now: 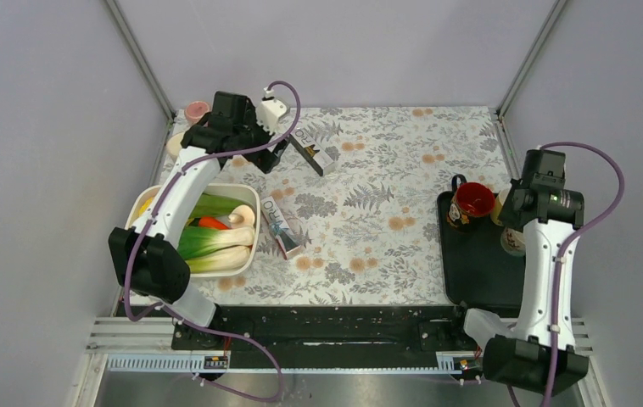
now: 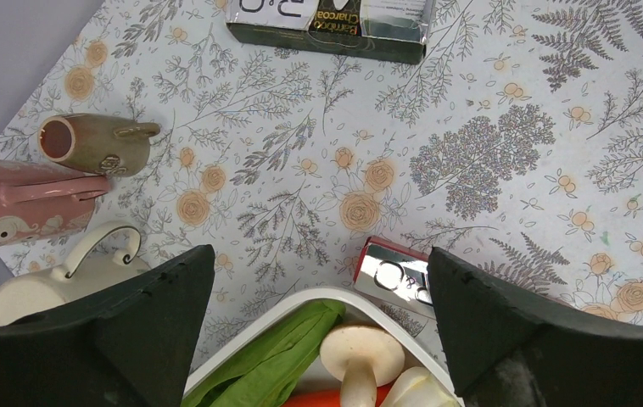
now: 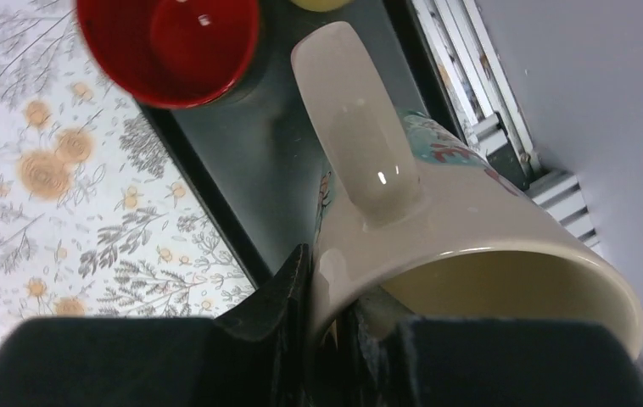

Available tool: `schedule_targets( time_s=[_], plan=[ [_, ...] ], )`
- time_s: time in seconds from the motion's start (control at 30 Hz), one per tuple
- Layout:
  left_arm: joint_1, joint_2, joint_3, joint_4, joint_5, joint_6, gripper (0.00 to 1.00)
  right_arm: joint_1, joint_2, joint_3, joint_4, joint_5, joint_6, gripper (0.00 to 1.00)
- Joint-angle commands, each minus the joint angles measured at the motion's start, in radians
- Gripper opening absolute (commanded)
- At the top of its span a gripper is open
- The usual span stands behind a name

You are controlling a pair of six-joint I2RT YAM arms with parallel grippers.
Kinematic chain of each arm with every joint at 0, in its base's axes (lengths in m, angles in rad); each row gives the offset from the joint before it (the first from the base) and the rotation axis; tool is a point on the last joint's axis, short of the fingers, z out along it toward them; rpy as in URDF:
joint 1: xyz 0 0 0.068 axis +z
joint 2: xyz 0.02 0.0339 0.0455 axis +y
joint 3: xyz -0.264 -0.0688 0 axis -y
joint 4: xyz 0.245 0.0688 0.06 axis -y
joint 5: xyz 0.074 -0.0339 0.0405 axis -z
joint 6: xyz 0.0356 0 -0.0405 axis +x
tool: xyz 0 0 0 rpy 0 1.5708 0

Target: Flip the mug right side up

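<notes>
Here right jaws pinch cream mug [image 3: 454,229] rim, wall between them, over black tray [image 3: 242,170]; left jaws spread wide.

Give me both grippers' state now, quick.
Left gripper: open, holding nothing.
Right gripper: shut on the rim of the cream mug.

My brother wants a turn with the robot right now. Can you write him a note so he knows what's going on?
Right gripper: shut on the cream mug by its rim, tilted over the black tray, beside the upright red mug.
Left gripper: open, holding nothing, above the table behind the vegetable bin.
Done: mug gripped.
Left: stand it on its base, then let go.
</notes>
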Motion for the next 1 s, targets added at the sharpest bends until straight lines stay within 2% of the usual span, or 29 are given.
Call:
schedule_targets(
  time_s=[0.0,0.1,0.2,0.4,0.8,0.87,0.97],
  plan=[
    [0.002,-0.049,-0.016,0.045,-0.020,-0.001,0.99,-0.117,0.068,0.029,0.115,-0.070,0.022,0.00],
    [0.002,-0.054,-0.021,0.039,-0.019,0.000,0.99,-0.176,0.131,0.015,0.168,-0.113,0.055,0.00],
    [0.001,-0.055,-0.024,0.036,-0.024,0.007,0.99,-0.221,0.165,-0.068,0.253,-0.149,0.076,0.00],
    [0.001,-0.048,-0.033,0.037,-0.026,0.013,0.99,-0.300,0.236,-0.175,0.368,-0.137,0.086,0.00],
    [0.001,-0.037,-0.043,0.055,-0.062,0.029,0.99,-0.321,0.382,-0.149,0.444,-0.144,0.095,0.00],
    [0.002,-0.028,-0.039,0.057,-0.074,0.037,0.99,-0.320,0.392,-0.145,0.452,-0.153,0.098,0.05],
    [0.001,-0.005,-0.021,0.052,-0.097,0.049,0.99,-0.321,0.393,-0.141,0.460,-0.160,0.100,0.19]
  ],
)
